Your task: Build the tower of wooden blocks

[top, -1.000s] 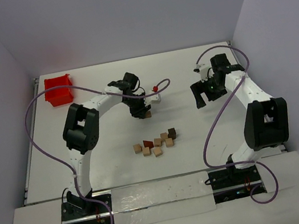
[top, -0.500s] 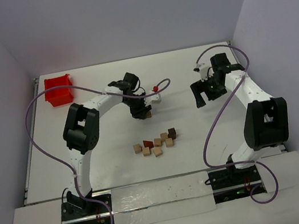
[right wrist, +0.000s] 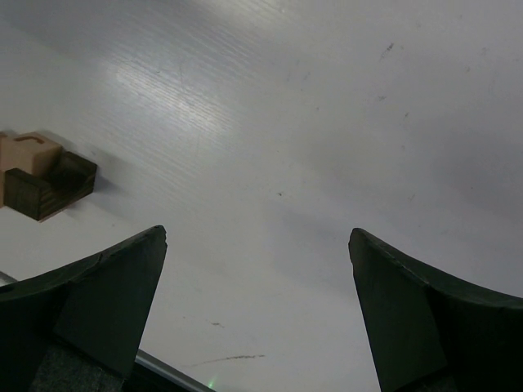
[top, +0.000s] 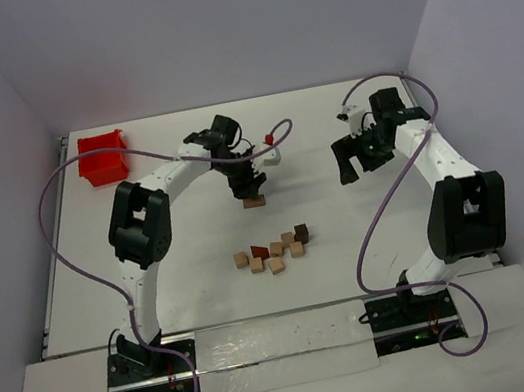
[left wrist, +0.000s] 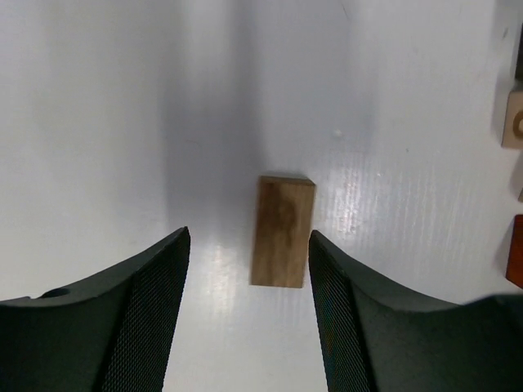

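A single brown wooden block (top: 254, 200) rests on the white table, apart from the loose pile; no stacked tower shows. In the left wrist view this block (left wrist: 283, 232) lies just beyond the fingertips and touches neither finger. My left gripper (top: 246, 185) (left wrist: 249, 245) hovers over it, open and empty. Several loose blocks (top: 273, 249) in tan, brown, dark brown and reddish tones lie nearer the arms. My right gripper (top: 350, 164) (right wrist: 257, 237) hangs wide open over bare table at the right, holding nothing.
A red plastic bin (top: 102, 157) sits at the far left corner. Purple cables loop off both arms, with a small red and white connector (top: 271, 146) behind the left gripper. A dark block (right wrist: 49, 189) and a tan block (right wrist: 31, 149) show at the right wrist view's left edge.
My left gripper has opened and drawn back from the brown block, which now stands free on the table. The right gripper shifted slightly toward the back, still open.
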